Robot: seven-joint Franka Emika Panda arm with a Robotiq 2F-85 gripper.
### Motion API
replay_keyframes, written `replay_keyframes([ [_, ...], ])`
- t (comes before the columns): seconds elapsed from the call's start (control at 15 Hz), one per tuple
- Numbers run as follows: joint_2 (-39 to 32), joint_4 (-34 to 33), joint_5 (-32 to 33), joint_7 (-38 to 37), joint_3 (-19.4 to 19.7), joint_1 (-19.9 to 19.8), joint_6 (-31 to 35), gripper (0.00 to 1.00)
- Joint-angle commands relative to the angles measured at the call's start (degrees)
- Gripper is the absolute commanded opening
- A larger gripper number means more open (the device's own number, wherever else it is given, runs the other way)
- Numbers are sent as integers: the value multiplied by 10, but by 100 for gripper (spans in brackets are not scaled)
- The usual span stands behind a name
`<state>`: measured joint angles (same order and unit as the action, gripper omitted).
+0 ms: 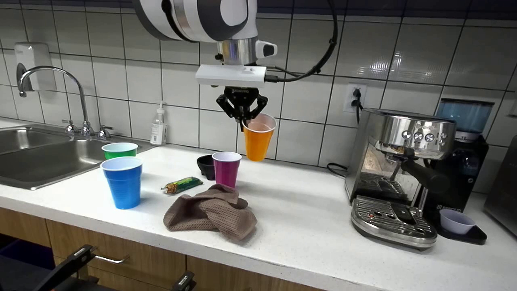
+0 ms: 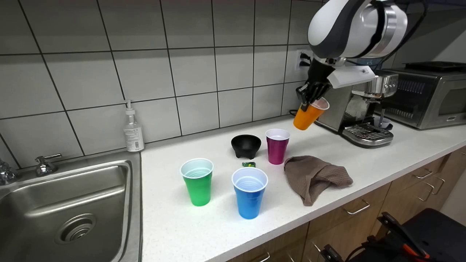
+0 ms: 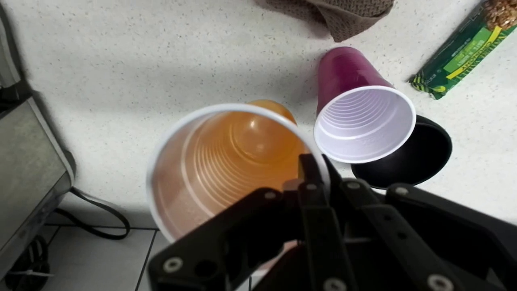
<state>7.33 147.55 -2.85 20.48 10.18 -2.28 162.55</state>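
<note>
One orange cup hangs tilted in the air above the counter, jaws pinching its wall at the rim, one finger inside and the other outside per the wrist view. Risk: hold is at one edge only, so the cup may swivel or slip if the pinch loosens; too hard a squeeze might crease the wall, which looks like thin plastic. A low swing sideways could topple the purple cup, standing just beside the black bowl. Materials: cups smooth, tapered, pale-rimmed, ribbed in rings; bowl rounded, on stubby feet; brown cloth waffle-textured, heaped in soft folds; wrapper green, crimped at its end; coffee machine boxy, shiny metal, with a slotted tray at its foot. Blue cup and green cup stand upright nearer the sink.
</note>
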Motion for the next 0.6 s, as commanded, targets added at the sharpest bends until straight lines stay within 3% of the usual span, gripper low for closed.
replay_keyframes([
  [0.0,-18,-27,16,-41,-17,-8,-20,1],
  [0.53,-40,-49,25,-76,-40,-5,-17,1],
])
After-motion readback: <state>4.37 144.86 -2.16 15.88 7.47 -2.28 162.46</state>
